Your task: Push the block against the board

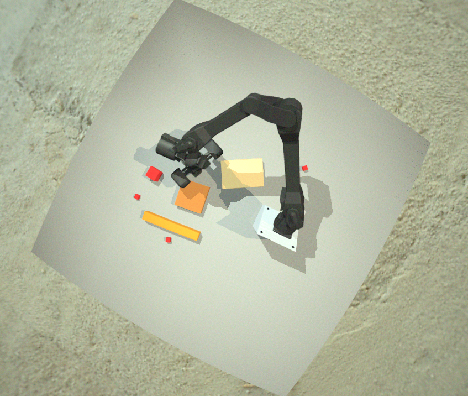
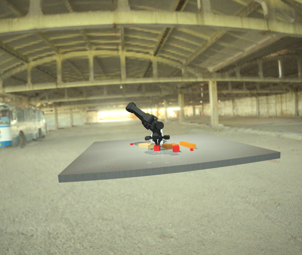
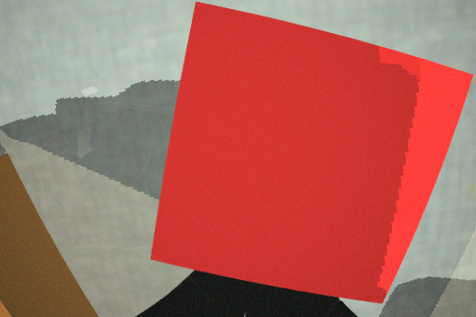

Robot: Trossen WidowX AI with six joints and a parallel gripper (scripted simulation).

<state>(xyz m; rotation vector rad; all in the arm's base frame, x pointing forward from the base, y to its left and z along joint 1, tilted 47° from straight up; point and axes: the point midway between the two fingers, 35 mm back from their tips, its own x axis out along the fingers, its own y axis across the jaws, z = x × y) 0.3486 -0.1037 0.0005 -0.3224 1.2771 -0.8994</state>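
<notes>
The orange square block (image 1: 192,199) (image 2: 168,147) (image 3: 35,244) lies flat, partly in shade. The pale yellow rectangular board (image 1: 248,169) (image 2: 146,145) lies flat to its right in the top view. They are apart, with a gap between them, and turned at different angles. My gripper (image 1: 194,171) (image 2: 158,143) (image 3: 245,301) is shut and empty, pointing down low near the block's upper edge in the top view. A red cube (image 2: 156,148) (image 3: 285,154) stands right by the fingertips and hides them in the wrist view. Whether they touch cannot be told.
A second red cube (image 1: 154,173) (image 2: 175,148) stands left of my gripper in the top view. A long yellow-orange bar (image 1: 171,225) (image 2: 187,144) lies below the block there. Small red cubes (image 1: 137,196) (image 1: 168,239) (image 1: 304,167) sit on the grey table (image 1: 225,306) (image 2: 104,164).
</notes>
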